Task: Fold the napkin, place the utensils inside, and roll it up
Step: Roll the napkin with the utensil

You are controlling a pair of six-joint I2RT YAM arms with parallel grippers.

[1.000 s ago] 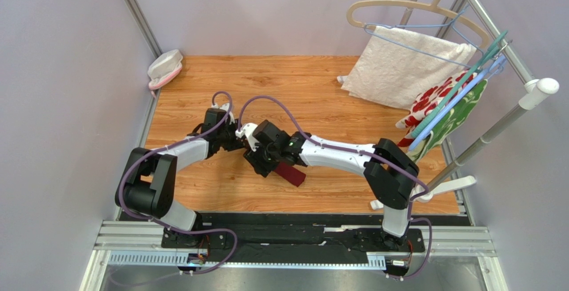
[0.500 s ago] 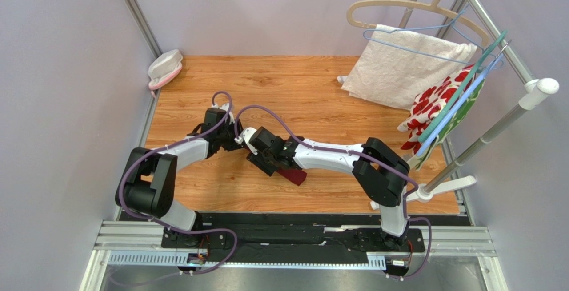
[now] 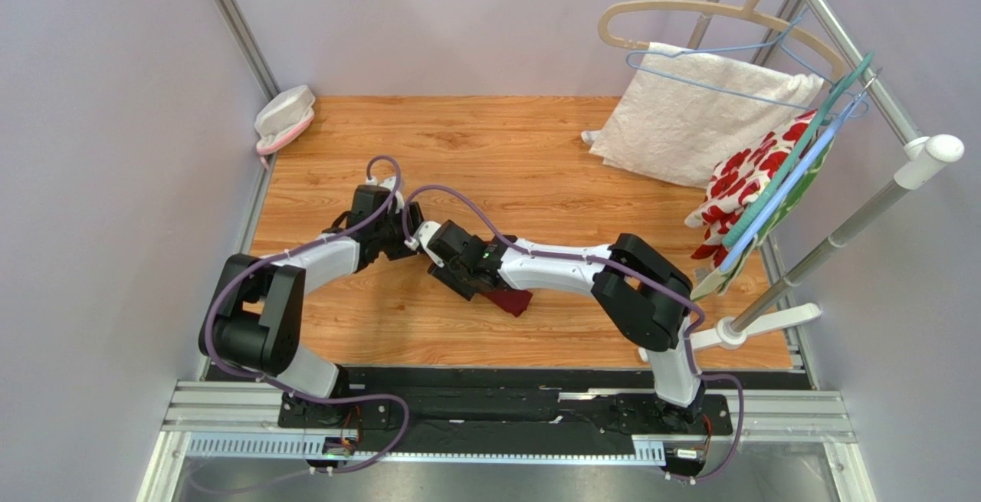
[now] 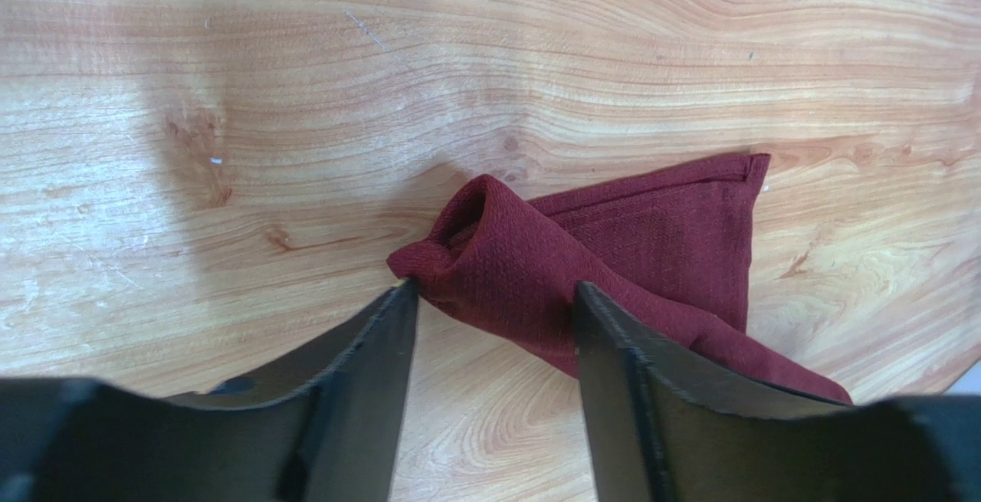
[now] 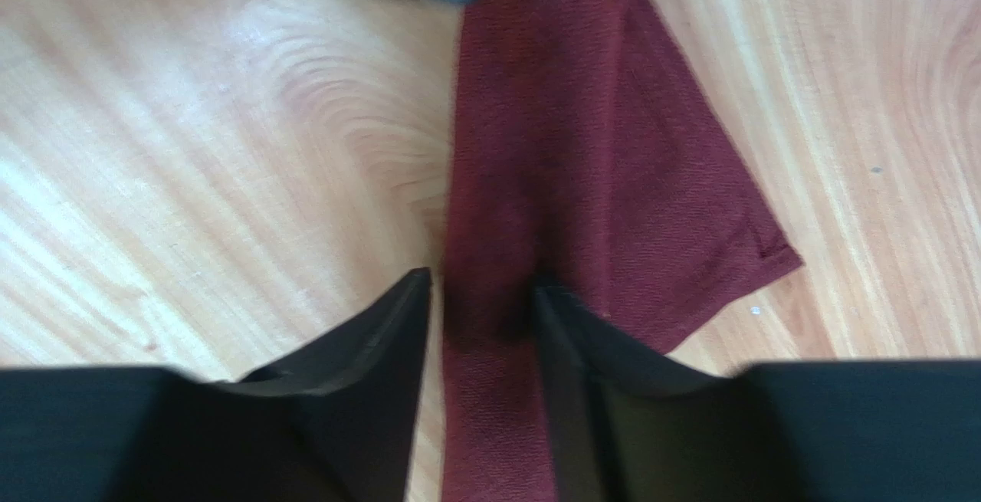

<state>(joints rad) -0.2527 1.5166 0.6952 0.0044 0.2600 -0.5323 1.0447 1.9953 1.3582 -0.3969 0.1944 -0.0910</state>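
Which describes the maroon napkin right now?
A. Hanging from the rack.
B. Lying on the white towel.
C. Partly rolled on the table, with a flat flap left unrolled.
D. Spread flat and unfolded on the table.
C: the left wrist view shows the napkin with a rolled tube end and a flat corner beside it, both lying on the wooden table.

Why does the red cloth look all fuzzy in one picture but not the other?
Right wrist view: the napkin is soft and smeared, out of focus; left wrist view: its weave shows crisply; top view: sharp and evenly lit.
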